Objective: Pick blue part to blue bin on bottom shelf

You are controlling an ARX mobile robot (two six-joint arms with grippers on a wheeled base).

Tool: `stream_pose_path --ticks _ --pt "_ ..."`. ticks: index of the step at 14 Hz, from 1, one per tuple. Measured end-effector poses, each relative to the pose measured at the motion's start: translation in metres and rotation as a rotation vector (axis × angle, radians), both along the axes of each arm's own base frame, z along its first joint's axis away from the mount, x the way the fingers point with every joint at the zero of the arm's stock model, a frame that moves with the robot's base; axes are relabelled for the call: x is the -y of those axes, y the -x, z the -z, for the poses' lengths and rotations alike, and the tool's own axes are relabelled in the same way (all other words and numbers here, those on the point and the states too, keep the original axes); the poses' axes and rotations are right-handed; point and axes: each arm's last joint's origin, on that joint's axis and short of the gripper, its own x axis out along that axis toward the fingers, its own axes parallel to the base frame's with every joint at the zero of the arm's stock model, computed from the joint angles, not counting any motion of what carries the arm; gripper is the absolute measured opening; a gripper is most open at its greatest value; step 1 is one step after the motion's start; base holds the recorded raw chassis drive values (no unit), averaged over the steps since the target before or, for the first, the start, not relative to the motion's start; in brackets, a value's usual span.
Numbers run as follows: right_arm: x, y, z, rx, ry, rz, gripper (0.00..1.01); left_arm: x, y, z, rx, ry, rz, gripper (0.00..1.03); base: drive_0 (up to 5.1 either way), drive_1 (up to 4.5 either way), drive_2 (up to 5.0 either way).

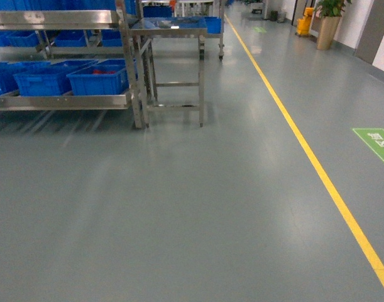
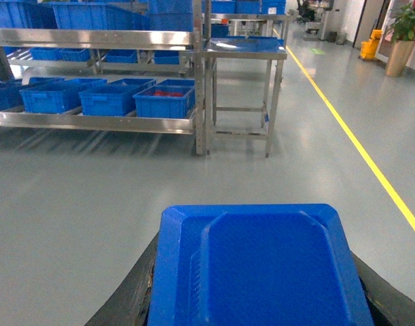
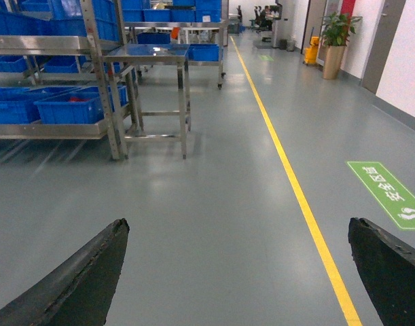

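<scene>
Left claw grips one blue part; right claw gapes wide; four crates line the bottom shelf.

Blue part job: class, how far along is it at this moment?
Done: the left claw is shut on the blue part. In hand: carrying it over open floor. Left: reaching the bottom shelf and dropping it into a blue bin. Right claw is open.
</scene>
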Motion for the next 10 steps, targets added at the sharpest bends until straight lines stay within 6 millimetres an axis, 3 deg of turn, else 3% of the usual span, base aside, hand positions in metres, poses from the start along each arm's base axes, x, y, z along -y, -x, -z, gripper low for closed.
stream_pose_path --ticks 10 --pt "0.0000 0.0000 0.0000 0.000 0.000 0.000 0.98 0.0001 -0.0002 0.0004 -0.003 -0.001 0.000 0.43 -0.1 3.92 -4.1"
